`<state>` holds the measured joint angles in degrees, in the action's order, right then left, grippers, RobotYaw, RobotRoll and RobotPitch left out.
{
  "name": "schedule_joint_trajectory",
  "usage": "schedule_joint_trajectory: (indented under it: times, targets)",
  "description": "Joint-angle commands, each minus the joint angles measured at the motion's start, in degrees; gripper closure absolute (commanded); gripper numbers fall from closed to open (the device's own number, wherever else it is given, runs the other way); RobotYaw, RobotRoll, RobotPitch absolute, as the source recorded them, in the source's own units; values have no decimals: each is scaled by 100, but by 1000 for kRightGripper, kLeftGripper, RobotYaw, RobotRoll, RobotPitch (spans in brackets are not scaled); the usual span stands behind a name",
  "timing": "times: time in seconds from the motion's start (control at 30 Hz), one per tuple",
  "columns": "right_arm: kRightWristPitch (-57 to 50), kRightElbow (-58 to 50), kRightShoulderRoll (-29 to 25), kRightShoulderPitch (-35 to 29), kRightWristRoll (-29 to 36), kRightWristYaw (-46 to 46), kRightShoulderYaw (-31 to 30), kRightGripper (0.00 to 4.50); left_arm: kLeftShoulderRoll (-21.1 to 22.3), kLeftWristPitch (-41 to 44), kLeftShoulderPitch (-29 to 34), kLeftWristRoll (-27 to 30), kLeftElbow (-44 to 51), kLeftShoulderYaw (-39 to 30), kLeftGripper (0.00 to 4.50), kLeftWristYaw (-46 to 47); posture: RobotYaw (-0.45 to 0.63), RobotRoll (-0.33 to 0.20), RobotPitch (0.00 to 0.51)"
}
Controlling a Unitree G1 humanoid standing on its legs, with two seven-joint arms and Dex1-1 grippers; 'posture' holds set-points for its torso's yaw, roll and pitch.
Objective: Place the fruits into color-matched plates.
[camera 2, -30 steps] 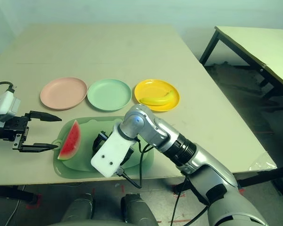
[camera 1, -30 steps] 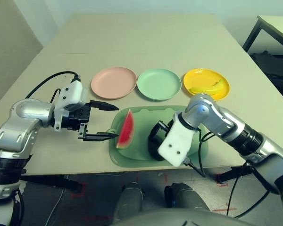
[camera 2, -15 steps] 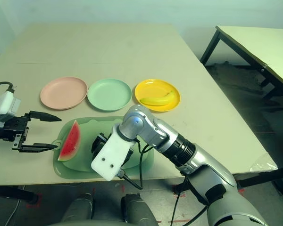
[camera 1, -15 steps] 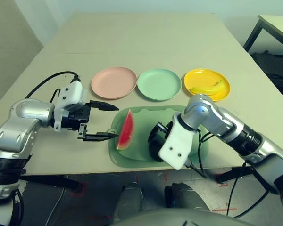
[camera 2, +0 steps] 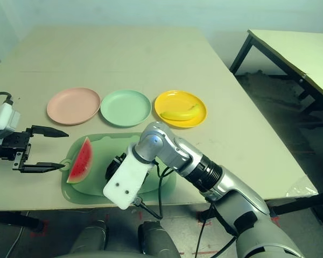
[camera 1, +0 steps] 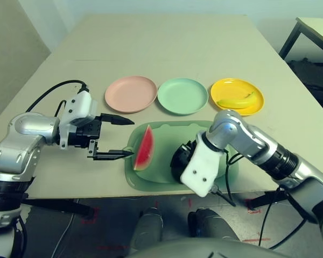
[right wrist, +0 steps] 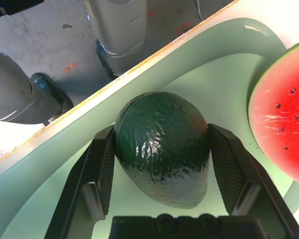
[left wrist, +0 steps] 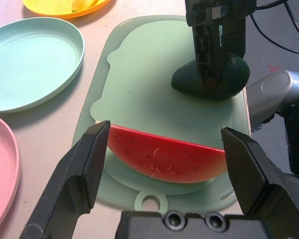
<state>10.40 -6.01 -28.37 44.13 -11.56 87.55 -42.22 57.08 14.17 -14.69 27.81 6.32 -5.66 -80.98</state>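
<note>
**Beige desk, avocado pinched on the cutting board**

Beige desk point(camera 1: 167, 48) has the green cutting board point(camera 1: 161, 177) at its near edge; right pincer point(right wrist: 162, 164) is pinching the avocado point(right wrist: 163, 147) there; left pincer point(left wrist: 164, 164) is spread wide beside the watermelon wedge point(left wrist: 164, 159); banana point(camera 1: 237, 100) sits in the yellow plate point(camera 1: 226, 88); pink plate point(camera 1: 131, 93) and mint plate point(camera 1: 182, 95) line up behind the board.

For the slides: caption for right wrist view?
Right gripper fingers against both sides of the avocado on the cutting board, watermelon wedge beside.

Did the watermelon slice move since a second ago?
No. The watermelon wedge lies in the same spot on the green cutting board, near its left edge, just past the left gripper, whose fingers stand open.
</note>
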Motion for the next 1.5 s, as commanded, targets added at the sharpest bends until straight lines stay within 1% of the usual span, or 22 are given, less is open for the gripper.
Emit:
schedule_joint_trajectory:
  times: [0.03,0.13,0.23,0.37,0.4,0.53,0.6,0.73,0.83,0.9,1.03,1.17,1.23,1.33,1.43,1.5]
  targets:
    - [-41,9,7,-56,-24,6,-92,1419,57,-47,44,-40,-13,-60,0,-14,101,0,127]
    - [-34,16,-1,-51,-15,-1,-71,1420,54,-45,37,-41,-12,-51,0,-14,99,0,126]
    - [35,229,12,128,-21,-39,32,1424,48,-61,14,-55,-49,-37,0,-23,96,0,124]
    - [214,1002,36,763,10,-149,343,1463,5,-36,-48,-47,-58,-44,0,46,94,0,117]
    - [250,1135,39,861,23,-166,375,1546,-14,-31,-58,-34,-52,-54,0,71,94,0,117]
    - [484,1972,107,1388,-27,-352,571,1568,-167,156,-238,71,34,-115,0,401,93,0,106]
    - [615,2437,188,1626,-81,-501,651,1568,-211,283,-318,22,35,-97,0,605,94,0,104]
    - [964,3697,470,2187,-339,-1167,796,1568,-321,564,-442,-121,50,-35,0,1126,97,0,99]
    - [1305,4947,767,2657,-679,-2046,852,1568,-413,814,-515,-230,80,6,0,1527,110,0,96]
    - [1500,5551,902,2865,-834,-2411,849,1568,-439,918,-531,-264,104,24,0,1675,110,0,96]
    - [1617,6956,1204,3265,-1393,-3677,737,1568,-530,1196,-584,-357,191,99,0,2038,145,0,95]
    - [1517,7738,1439,3376,-1819,-4479,668,1568,-585,1334,-607,-385,275,133,0,2169,157,0,96]
    - [1470,7937,1529,3348,-1908,-4637,709,1568,-591,1368,-598,-387,319,135,0,2188,165,0,98]
    - [1619,8070,1564,3245,-2252,-4967,546,1568,-583,1403,-551,-377,391,121,0,2196,170,0,100]
    - [1655,8128,1604,3174,-2288,-4965,624,1568,-540,1402,-433,-343,451,43,0,2169,172,0,104]
    - [1697,8139,1594,3157,-2365,-5020,610,810,-504,1388,-347,-339,461,-2,0,2147,171,0,105]
